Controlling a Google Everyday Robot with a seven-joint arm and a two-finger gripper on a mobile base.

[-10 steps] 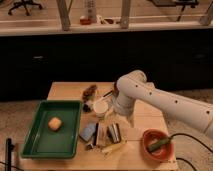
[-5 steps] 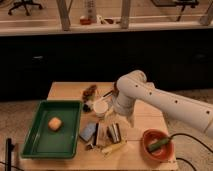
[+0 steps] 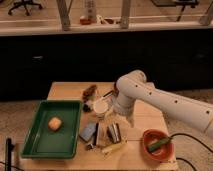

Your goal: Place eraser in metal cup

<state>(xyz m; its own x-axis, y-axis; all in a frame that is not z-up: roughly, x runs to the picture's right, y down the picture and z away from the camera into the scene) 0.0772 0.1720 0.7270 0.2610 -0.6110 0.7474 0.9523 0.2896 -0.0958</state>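
Observation:
A metal cup (image 3: 114,131) lies on its side near the middle of the wooden table (image 3: 65,91). A flat blue and grey piece (image 3: 88,132) lies just to its left; I cannot tell whether it is the eraser. My gripper (image 3: 121,119) hangs at the end of the white arm (image 3: 160,102), pointing down just above and behind the metal cup, next to a white cup (image 3: 101,107). I cannot see anything held in it.
A green tray (image 3: 35,142) with an orange round object (image 3: 55,123) fills the table's left side. A red bowl (image 3: 156,145) with a green item stands at the front right. A yellowish bar (image 3: 114,147) lies in front of the cup, and a dark object (image 3: 90,92) lies behind.

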